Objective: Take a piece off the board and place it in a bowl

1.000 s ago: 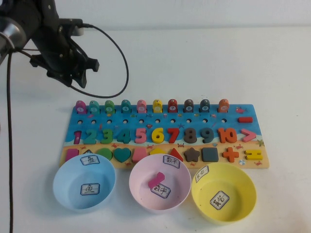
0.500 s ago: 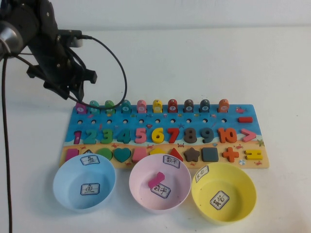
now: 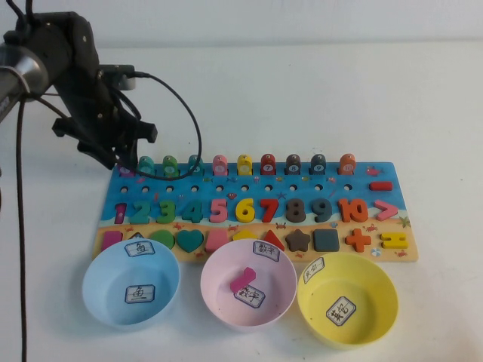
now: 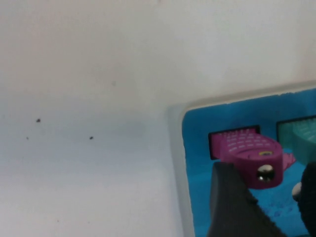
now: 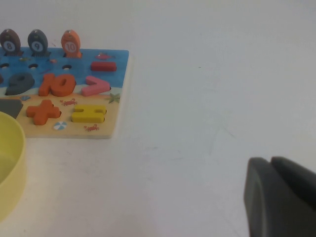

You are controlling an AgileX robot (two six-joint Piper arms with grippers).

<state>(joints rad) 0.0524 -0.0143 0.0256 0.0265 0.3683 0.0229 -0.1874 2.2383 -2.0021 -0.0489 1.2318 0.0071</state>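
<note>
The left end effector (image 3: pixel 121 160) is low over the far left corner of the board (image 3: pixel 256 226), directly above the first peg in the back row. In the left wrist view the magenta piece (image 4: pixel 249 153) stands in its slot at that corner, next to a teal peg (image 4: pixel 298 136). One dark finger (image 4: pixel 232 207) is just in front of the piece and the other shows at the frame's edge, so the fingers are apart with the piece between them, not yet clamped. The right end effector (image 5: pixel 279 197) is parked over bare table (image 5: pixel 197 98) beside the board's right end, fingers pressed together.

The main risk is a poor grip. The piece is small and round-topped, so fingers closing off-centre or too high could squeeze it out sideways, or tip it in the slot instead of lifting it. The teal peg stands close by, and a finger drifting that way could knock it or catch both. A tight fit in the slot could drag the board's corner up or shift the board toward the bowls.

The carry holds a risk too: the blue bowl (image 3: pixel 130 283) sits at the front left, right beside the pink bowl (image 3: pixel 248 285), which already holds a flat pink block (image 3: pixel 242 278), so a release too far right would put the piece in the wrong bowl.
</note>
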